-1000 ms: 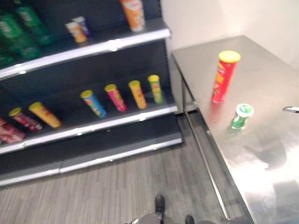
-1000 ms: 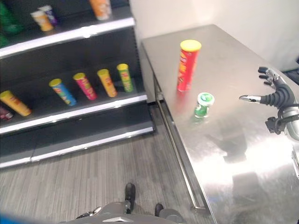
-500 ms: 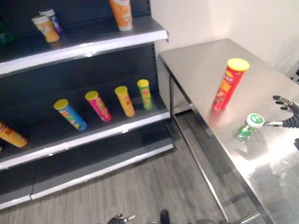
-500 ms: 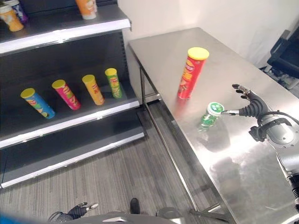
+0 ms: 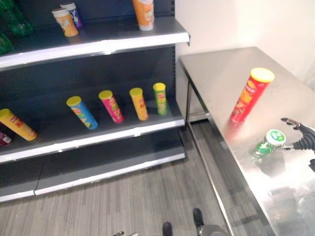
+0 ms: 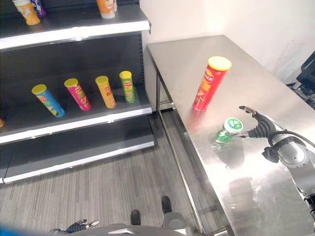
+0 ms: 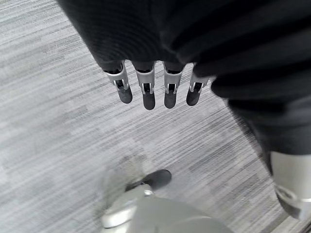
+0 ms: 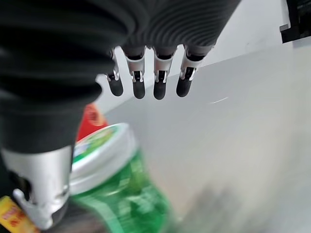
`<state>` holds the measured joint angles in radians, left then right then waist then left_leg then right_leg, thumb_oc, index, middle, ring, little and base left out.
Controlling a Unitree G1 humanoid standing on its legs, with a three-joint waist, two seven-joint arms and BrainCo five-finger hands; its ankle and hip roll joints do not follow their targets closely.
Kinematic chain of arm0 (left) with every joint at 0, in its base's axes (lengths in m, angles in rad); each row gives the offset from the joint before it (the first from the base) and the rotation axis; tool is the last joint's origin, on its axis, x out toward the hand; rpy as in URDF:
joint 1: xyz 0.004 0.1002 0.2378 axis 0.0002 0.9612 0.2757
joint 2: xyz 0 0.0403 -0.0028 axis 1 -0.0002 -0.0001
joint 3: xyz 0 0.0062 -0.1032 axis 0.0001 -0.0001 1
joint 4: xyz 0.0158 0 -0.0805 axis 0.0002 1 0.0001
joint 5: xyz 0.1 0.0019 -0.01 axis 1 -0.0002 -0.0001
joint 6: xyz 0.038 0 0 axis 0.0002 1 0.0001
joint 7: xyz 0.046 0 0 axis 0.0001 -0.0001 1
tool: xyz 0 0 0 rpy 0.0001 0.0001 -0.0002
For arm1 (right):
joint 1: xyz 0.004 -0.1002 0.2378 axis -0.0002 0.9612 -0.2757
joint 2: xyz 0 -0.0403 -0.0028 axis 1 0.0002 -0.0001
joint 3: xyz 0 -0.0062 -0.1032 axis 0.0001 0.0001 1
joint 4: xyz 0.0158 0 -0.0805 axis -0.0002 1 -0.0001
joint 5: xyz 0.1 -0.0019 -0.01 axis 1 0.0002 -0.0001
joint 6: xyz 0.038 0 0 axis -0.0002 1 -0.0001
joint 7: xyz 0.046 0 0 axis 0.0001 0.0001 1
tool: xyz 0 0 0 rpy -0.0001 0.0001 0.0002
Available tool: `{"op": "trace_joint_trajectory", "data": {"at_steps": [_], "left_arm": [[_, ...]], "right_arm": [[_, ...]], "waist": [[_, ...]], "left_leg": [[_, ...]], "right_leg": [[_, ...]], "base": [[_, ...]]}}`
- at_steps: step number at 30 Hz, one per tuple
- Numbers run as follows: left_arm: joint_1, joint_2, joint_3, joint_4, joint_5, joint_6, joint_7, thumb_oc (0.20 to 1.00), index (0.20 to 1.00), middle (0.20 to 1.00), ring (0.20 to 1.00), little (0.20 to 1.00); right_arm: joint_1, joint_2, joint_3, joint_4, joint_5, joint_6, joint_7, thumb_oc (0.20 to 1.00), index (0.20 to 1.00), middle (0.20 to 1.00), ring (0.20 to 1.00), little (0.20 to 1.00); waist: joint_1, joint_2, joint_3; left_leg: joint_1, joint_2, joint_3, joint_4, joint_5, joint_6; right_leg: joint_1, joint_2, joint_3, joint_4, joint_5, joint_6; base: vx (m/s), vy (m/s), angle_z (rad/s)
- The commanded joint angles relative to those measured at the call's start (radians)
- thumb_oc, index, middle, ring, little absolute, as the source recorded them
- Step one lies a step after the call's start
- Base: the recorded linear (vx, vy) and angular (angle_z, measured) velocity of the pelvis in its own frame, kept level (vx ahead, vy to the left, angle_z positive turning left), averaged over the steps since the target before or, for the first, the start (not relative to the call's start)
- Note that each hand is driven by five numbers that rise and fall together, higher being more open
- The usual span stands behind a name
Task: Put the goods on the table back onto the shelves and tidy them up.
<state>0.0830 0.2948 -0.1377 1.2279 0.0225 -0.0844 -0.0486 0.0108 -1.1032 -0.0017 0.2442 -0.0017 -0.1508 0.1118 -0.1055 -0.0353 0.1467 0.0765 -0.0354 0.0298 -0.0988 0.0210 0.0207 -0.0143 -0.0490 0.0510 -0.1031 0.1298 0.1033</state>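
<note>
A short green can with a white lid stands on the steel table. Just behind it stands a tall red tube with a yellow lid. My right hand is open right beside the green can, thumb next to its lid, fingers straight beyond it. The red tube peeks out behind the can in the right wrist view. My left hand hangs open above the grey floor, holding nothing.
A dark shelf unit stands left of the table. Its middle shelf holds several coloured tubes standing upright. The top shelf carries an orange tube and small cups. Bare steel lies in front of the can.
The camera has swung, shifting the whole scene. My right hand has come in from the right to the green can's side.
</note>
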Motion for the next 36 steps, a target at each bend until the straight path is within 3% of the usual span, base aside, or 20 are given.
{"op": "trace_joint_trajectory", "data": {"at_steps": [1, 19, 36], "left_arm": [[-0.046, 0.023, -0.013, 0.031, 0.016, -0.011, 0.012, 1.000, 1.000, 1.000, 1.000, 1.000], [-0.032, 0.008, -0.023, 0.030, 0.026, -0.014, 0.010, 1.000, 1.000, 1.000, 1.000, 1.000], [-0.028, -0.001, -0.036, 0.033, 0.024, -0.010, 0.022, 1.000, 1.000, 1.000, 1.000, 1.000]], "right_arm": [[-0.024, -0.053, -0.067, -0.016, -0.034, -0.021, -0.047, 1.000, 1.000, 1.000, 1.000, 1.000], [0.015, -0.055, -0.009, -0.088, 0.018, -0.043, 0.023, 1.000, 1.000, 1.000, 1.000, 1.000], [-0.095, 0.017, 0.185, 0.021, -0.083, -0.030, 0.004, 1.000, 1.000, 1.000, 1.000, 1.000]], "waist": [[0.027, -0.008, -0.050], [0.026, -0.004, -0.064], [0.049, -0.004, -0.064]], "left_leg": [[-0.008, 0.027, 0.068, 0.018, -0.047, -0.072], [0.013, 0.055, 0.070, 0.024, -0.050, -0.088], [0.027, 0.060, 0.051, 0.018, -0.050, -0.089]], "right_leg": [[0.023, -0.024, 0.018, 0.060, -0.127, 0.048], [0.068, -0.017, -0.008, 0.059, -0.162, 0.029], [0.089, -0.018, -0.027, 0.057, -0.174, 0.023]], "base": [[0.04, -0.079, -0.03], [0.02, -0.040, 0.02], [0.00, -0.010, 0.02]]}}
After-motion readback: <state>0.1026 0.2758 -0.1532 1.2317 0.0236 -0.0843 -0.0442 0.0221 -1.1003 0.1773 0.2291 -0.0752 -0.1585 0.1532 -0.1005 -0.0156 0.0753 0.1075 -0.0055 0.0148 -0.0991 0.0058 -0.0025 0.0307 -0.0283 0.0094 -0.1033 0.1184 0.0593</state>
